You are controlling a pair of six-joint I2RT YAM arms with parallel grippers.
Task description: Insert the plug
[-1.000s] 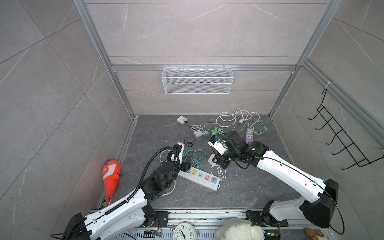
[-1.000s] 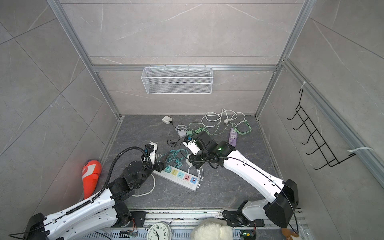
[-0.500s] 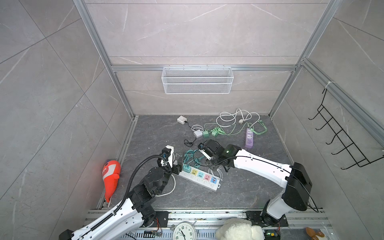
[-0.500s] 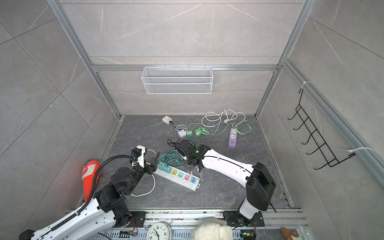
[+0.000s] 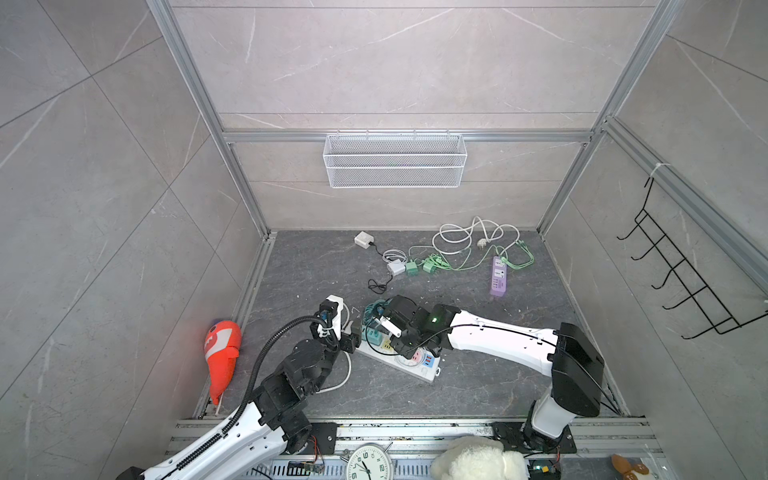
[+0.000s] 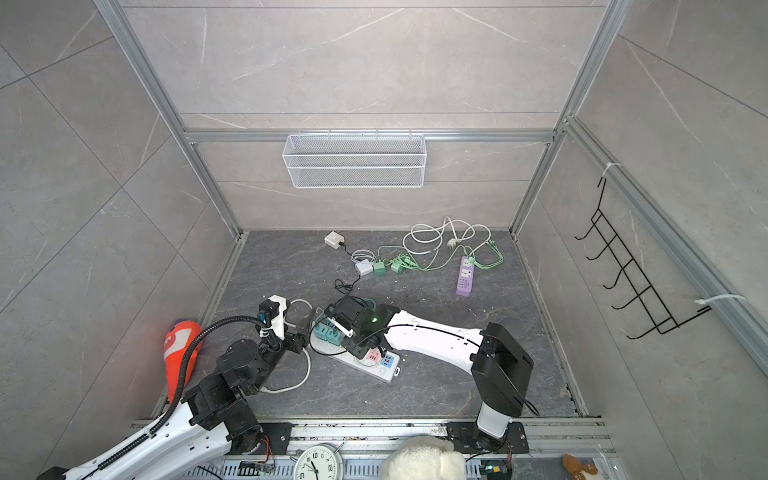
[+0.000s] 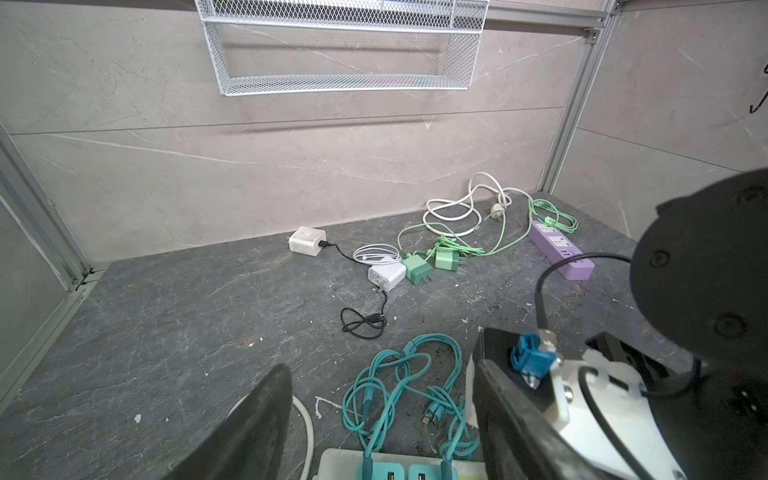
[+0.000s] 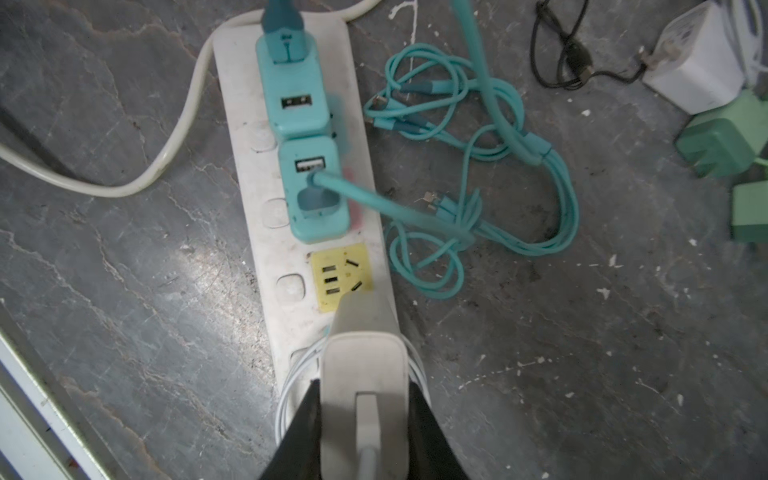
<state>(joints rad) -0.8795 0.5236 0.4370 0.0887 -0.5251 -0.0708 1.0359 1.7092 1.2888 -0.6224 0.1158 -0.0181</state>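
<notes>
At the left edge of the dark, stone-veined tabletop (image 5: 478, 386) lies an orange-red plastic thing (image 5: 222, 353), long and tapering. Next to it, near the front edge, the left gripper (image 7: 382, 374) hangs high with its black jaws spread wide and nothing between them. It is at the cord end of the white power strip (image 8: 245, 178), and the strip's thick cream cord (image 8: 174, 137) curves away beside it.

The strip is a long flat bar of scuffed plastic, lying slantwise near the middle of the front edge. Two boxy teal chargers (image 8: 293, 112) sit in its first sockets, and their teal cables (image 8: 498, 137) lie in loose loops just beside the strip. The next socket is the yellow socket (image 8: 338, 274), and it is free.

The right gripper (image 8: 364, 399) pinches the white plug (image 8: 363, 365), a smooth rounded block. The front of the plug covers one corner of the yellow socket; its pins are hidden.

Toward the back edge lie a thin black cable (image 7: 365, 322), white adapters (image 7: 386, 276), green adapters (image 7: 417, 268) and a coiled white cable (image 7: 457, 208). Near the back right corner rests a purple power strip (image 7: 561, 249).
</notes>
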